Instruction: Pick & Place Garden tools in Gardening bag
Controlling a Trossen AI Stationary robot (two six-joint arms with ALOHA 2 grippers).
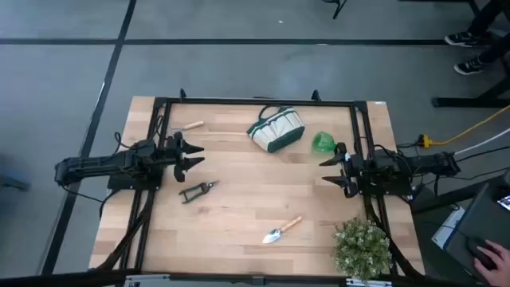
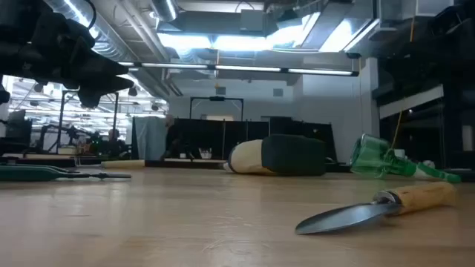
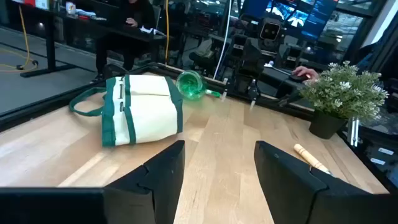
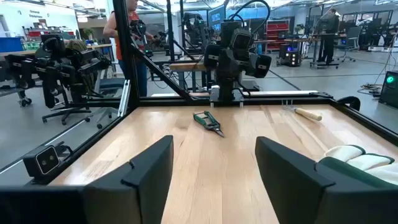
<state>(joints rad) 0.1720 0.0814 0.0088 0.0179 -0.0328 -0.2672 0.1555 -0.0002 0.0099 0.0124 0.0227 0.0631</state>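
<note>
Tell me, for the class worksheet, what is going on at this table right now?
Nothing is being handled yet. The left gripper and right gripper both hover open and empty at opposite sides of the table. The gardening bag lies on its side near the far edge, with the green spray bottle beside it. The pruning shears, the trowel and a small wood-handled tool lie loose on the wood. A potted plant stands at a near corner.

Potted plant point(image 1: 362, 248) stood at wooden table's point(image 1: 239, 207) front-right corner; black frame point(image 1: 255, 102) ran along table edges; person's hand point(image 1: 488, 257) at far right, w/ shoes point(image 1: 470, 52) beyond.
</note>
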